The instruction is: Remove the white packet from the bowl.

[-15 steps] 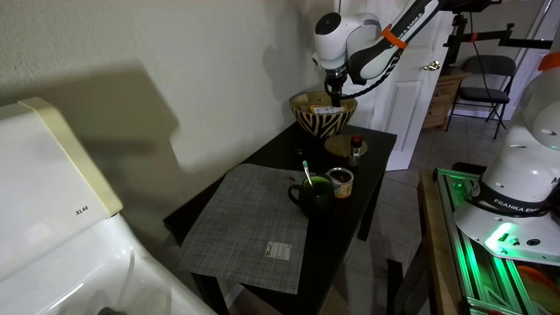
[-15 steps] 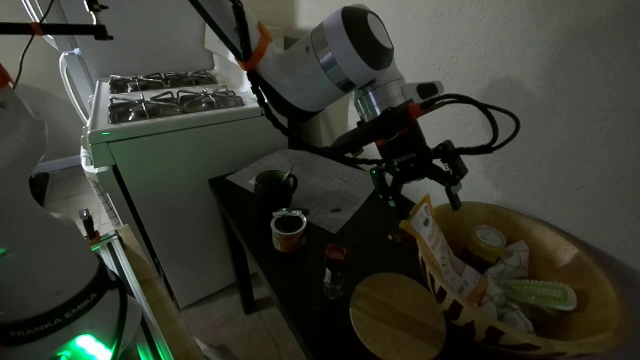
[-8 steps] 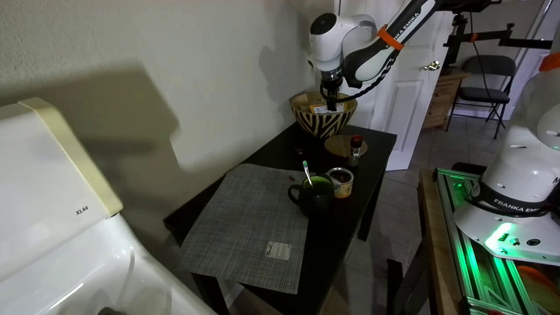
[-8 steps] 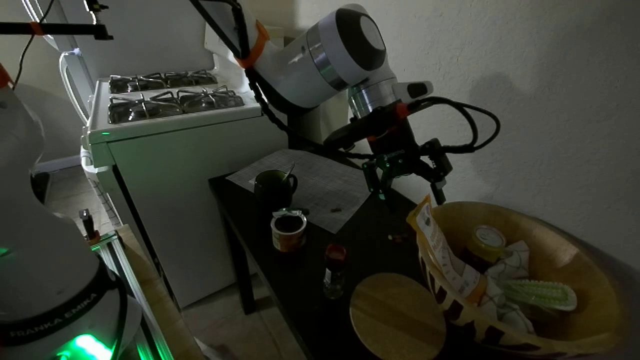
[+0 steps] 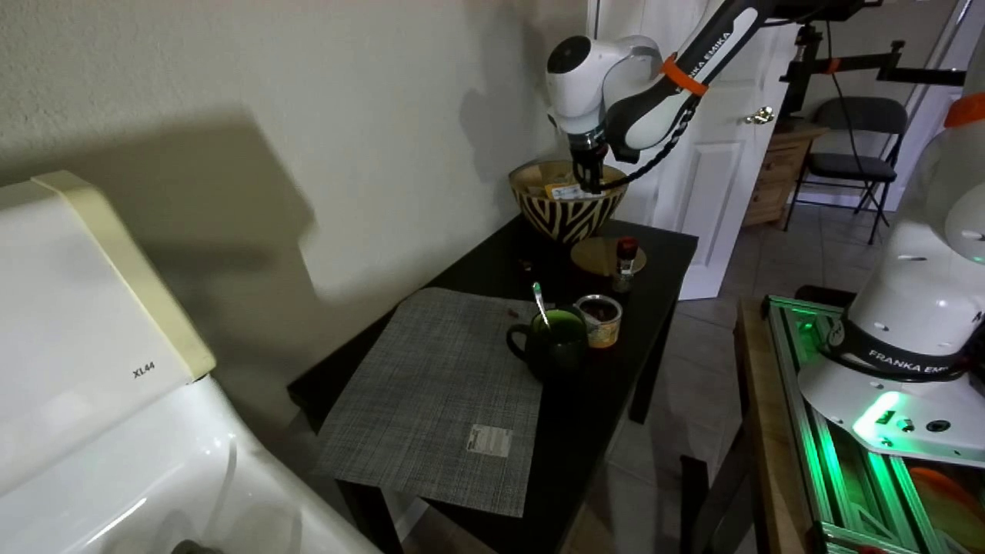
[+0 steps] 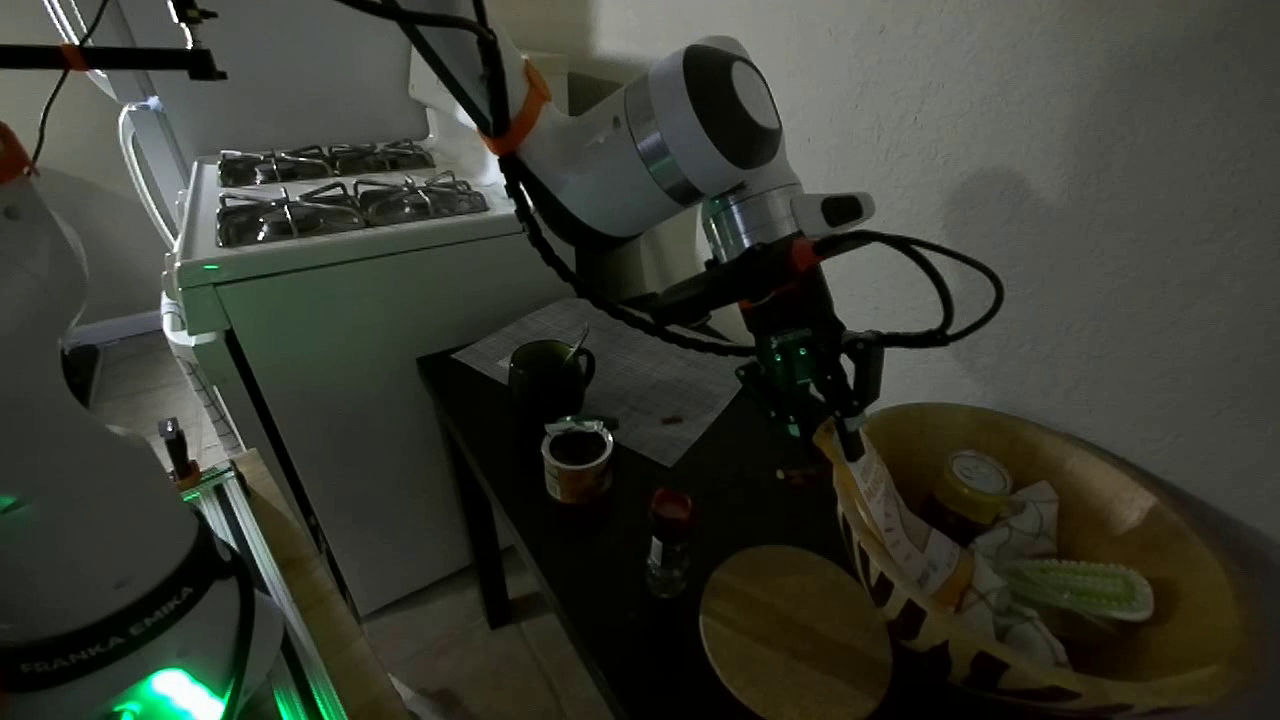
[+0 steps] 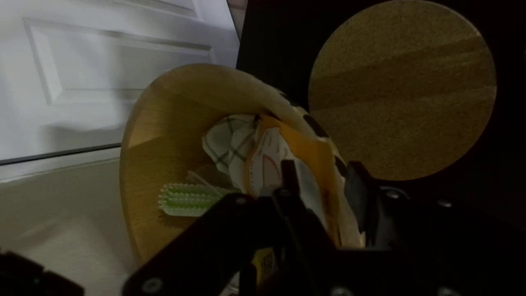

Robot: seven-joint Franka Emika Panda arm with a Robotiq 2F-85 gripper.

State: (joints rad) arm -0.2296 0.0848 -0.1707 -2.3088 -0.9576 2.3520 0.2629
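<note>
On the dark table (image 6: 745, 500), left to right in an exterior view: one mug (image 6: 545, 380), one open cup (image 6: 578, 480), one red-capped jar (image 6: 668, 548), one round board (image 6: 795, 640), one bowl (image 6: 1130, 500). At the bowl's rim, one gripper (image 6: 822, 438), jaws part-way apart astride the upper edge of one white packet (image 6: 900, 528), can't tell whether they press on it; packet leans in the bowl, white printed face, orange edges, lettering too blurred to read, top partly hidden by a jaw. Right of it: one yellow can (image 6: 970, 490), one checked cloth (image 6: 1035, 512) partly covered, one green brush (image 6: 1080, 588).

Dim light; shadowed wall (image 5: 346, 154); wrist view perhaps soft.
</note>
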